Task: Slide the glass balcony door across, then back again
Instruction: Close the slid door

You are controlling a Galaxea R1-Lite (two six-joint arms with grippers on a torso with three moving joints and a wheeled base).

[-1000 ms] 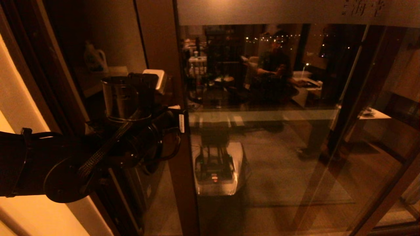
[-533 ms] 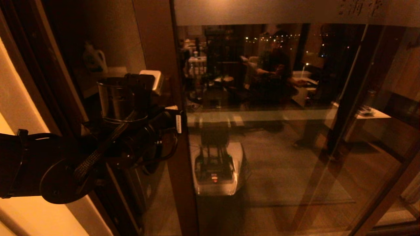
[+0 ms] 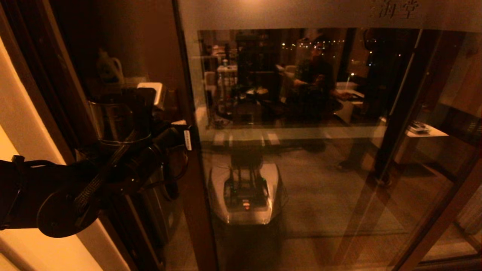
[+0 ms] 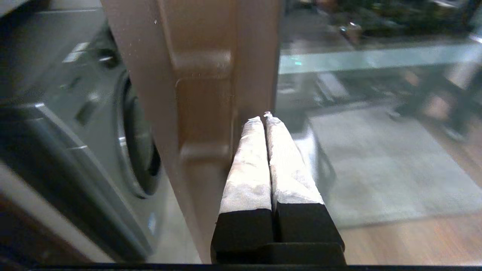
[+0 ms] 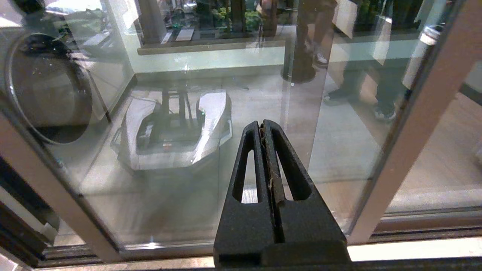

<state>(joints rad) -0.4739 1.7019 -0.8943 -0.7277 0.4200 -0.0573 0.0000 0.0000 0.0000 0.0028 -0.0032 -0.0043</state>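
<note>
The glass balcony door (image 3: 320, 150) fills the head view, with a brown wooden stile (image 3: 192, 195) on its left edge and a frosted top band with dark characters (image 3: 393, 9). My left arm (image 3: 113, 165) reaches to that stile from the left. In the left wrist view the left gripper (image 4: 265, 116) is shut and empty, its white-wrapped fingers (image 4: 248, 162) lying against the glass side of the blocky wooden handle (image 4: 203, 109). The right gripper (image 5: 261, 124) is shut and empty, held low in front of the door glass (image 5: 339, 124); the head view does not show it.
A washing machine (image 4: 75, 113) stands behind the door at the left, with a detergent jug (image 3: 109, 67) above it. The dark fixed jamb (image 3: 45, 75) and a cream wall (image 3: 22, 131) close the left side. The glass reflects my base (image 3: 244, 192). Another frame post (image 5: 425, 113) stands at the right.
The door's stile and its characters have slid to the left, faster in the last half second. My left arm has moved left with it.
</note>
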